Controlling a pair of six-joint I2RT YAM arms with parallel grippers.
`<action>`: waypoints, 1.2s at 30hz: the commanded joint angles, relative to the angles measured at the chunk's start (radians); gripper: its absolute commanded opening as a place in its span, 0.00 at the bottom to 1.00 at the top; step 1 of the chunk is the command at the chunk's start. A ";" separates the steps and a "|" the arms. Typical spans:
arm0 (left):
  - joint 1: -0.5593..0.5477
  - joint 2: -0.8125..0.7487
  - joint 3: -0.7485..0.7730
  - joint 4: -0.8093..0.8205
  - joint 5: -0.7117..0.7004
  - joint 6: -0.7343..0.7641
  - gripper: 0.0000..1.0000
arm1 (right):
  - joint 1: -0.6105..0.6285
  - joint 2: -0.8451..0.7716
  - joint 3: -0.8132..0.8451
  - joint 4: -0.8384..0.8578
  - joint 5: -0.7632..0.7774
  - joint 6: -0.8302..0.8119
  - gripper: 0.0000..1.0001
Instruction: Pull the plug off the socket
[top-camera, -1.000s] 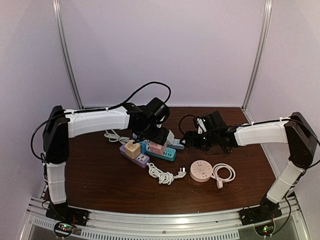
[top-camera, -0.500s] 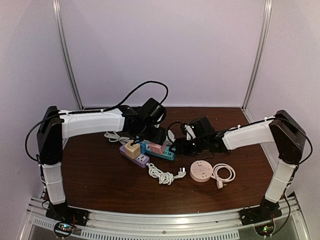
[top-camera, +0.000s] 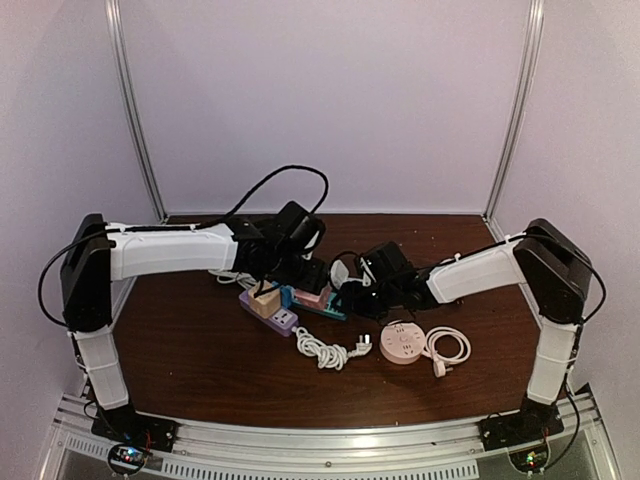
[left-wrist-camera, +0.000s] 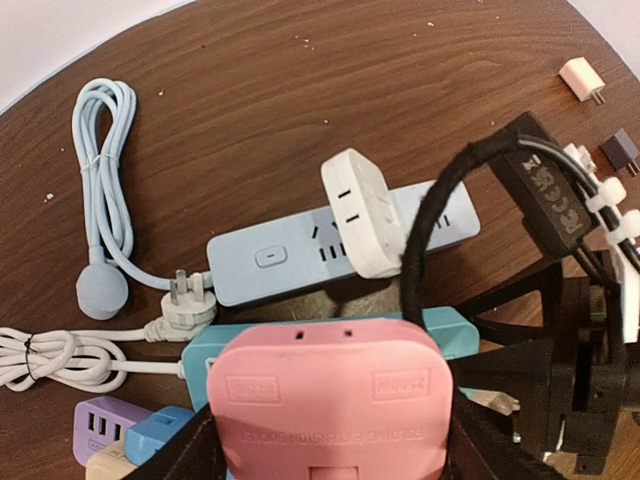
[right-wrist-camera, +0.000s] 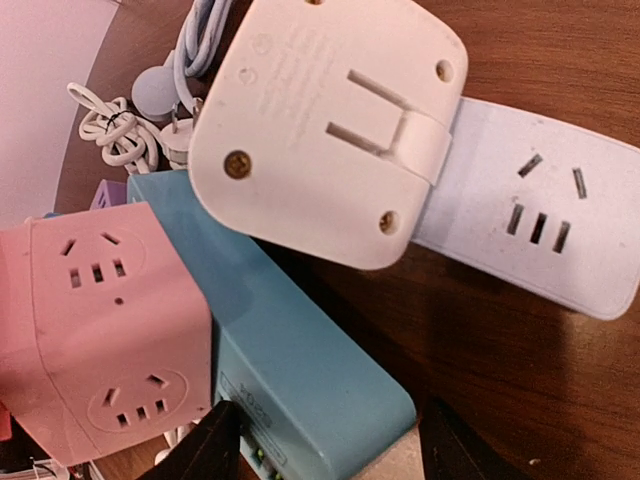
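On the brown worktop (left-wrist-camera: 250, 90), the left claw (left-wrist-camera: 330, 455) was clamped on the pink plug (left-wrist-camera: 325, 395). The right claw (right-wrist-camera: 325, 450) squeezed the end of the blue-green socket strip (right-wrist-camera: 300, 350).

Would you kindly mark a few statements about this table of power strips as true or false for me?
1. The pink adapter sits on the teal power strip. True.
2. The left gripper hangs clear of every adapter. False: its fingers flank the pink adapter.
3. The round pink socket lies beside a coiled cable. True.
4. The purple strip carries nothing. False: a tan adapter sits on it.
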 joint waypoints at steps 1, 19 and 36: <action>-0.011 -0.093 -0.030 0.177 0.039 -0.015 0.31 | 0.021 0.056 0.040 -0.027 0.075 0.030 0.62; -0.011 -0.177 -0.103 0.219 -0.032 -0.018 0.29 | 0.005 0.063 0.021 -0.012 0.083 0.079 0.60; 0.193 -0.500 -0.330 0.023 -0.118 -0.203 0.31 | -0.015 -0.059 0.040 -0.099 0.113 -0.029 0.73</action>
